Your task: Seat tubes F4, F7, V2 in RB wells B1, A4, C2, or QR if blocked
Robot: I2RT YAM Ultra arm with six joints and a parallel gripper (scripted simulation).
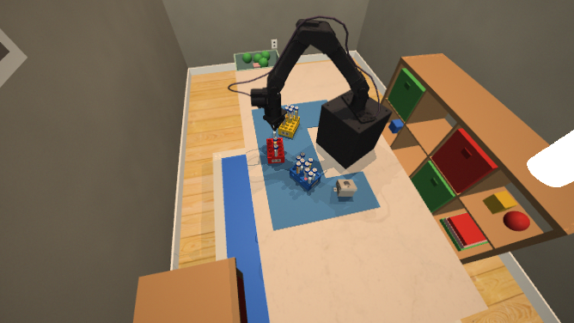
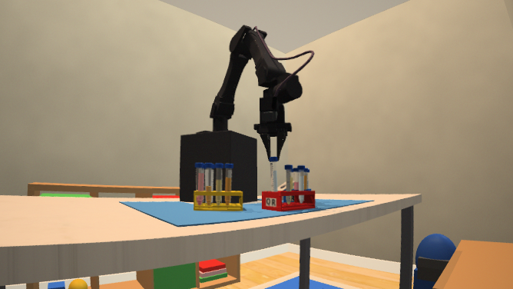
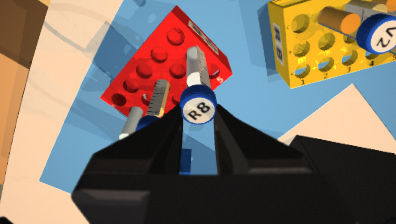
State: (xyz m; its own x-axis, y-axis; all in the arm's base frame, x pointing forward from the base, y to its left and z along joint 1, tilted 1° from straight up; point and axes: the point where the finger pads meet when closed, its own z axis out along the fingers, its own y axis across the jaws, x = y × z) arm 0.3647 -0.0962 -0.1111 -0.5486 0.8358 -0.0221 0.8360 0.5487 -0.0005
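My gripper (image 1: 275, 128) (image 2: 273, 157) (image 3: 198, 111) is shut on the blue cap of tube R8 (image 2: 273, 174) (image 3: 198, 111), holding it upright over the red rack QR (image 1: 269, 157) (image 2: 269, 194) (image 3: 137, 67). Its cap is higher than the other caps there; whether its bottom is clear of the well is hidden. Another tube (image 3: 158, 97) stands in QR, its cap partly behind a finger. Tube V2 (image 3: 382, 35) stands in the yellow rack RB (image 1: 284, 131) (image 2: 238, 193) (image 3: 312, 57) among several tubes. The blue rack RA (image 1: 308, 187) holds several tubes; their labels are unreadable.
The racks are on the blue mat (image 1: 292, 215) (image 2: 169, 215). A pale box (image 1: 346, 189) with a small side knob is beside RA. The black arm base (image 1: 348, 137) (image 2: 219, 165) stands behind the racks as seen in the exterior view.
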